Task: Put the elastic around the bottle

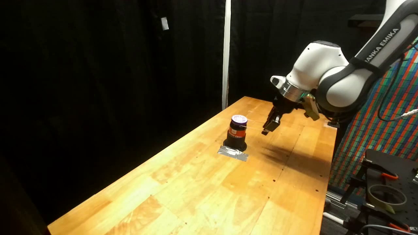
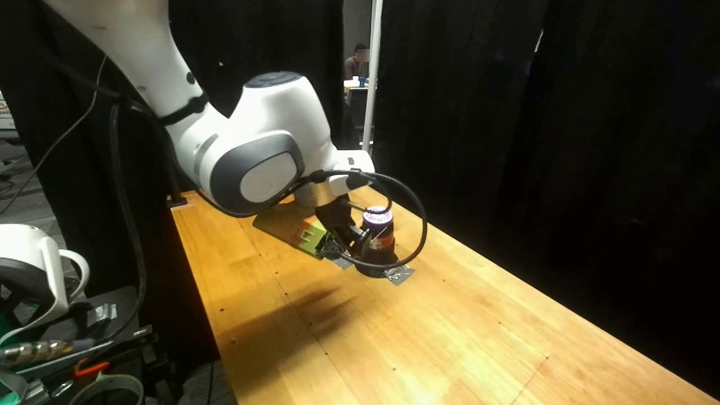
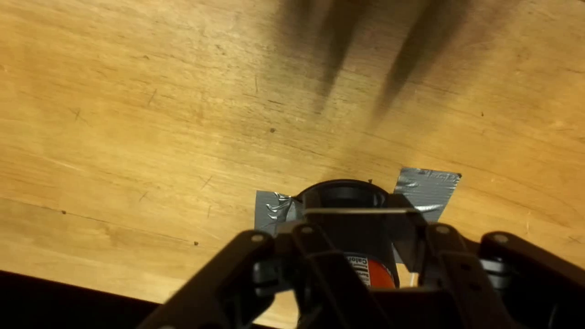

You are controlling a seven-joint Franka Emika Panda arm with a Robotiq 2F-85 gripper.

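Observation:
The dark bottle [image 1: 237, 131], with a purple-rimmed pale cap and orange-red label, stands upright in a black base taped to the table. It also shows in an exterior view [image 2: 383, 243] and partly in the wrist view [image 3: 380, 275], behind the fingers. My gripper [image 3: 357, 217] is open, its fingers apart. The elastic [image 3: 361, 210], a thin pale band, is stretched straight across between the two fingertips. In an exterior view my gripper [image 1: 266, 130] is tilted beside the bottle, with a gap between. A faint thin line [image 1: 254, 128] runs from the bottle's upper part to the fingertips.
Grey tape [image 1: 233, 153] holds the black base [image 1: 235, 143] to the wooden table [image 1: 196, 195]. A black cable [image 2: 423, 225] loops off the wrist in front of the bottle. A side stand with a tape roll [image 1: 387, 195] is beyond the table's edge. Black curtains hang behind.

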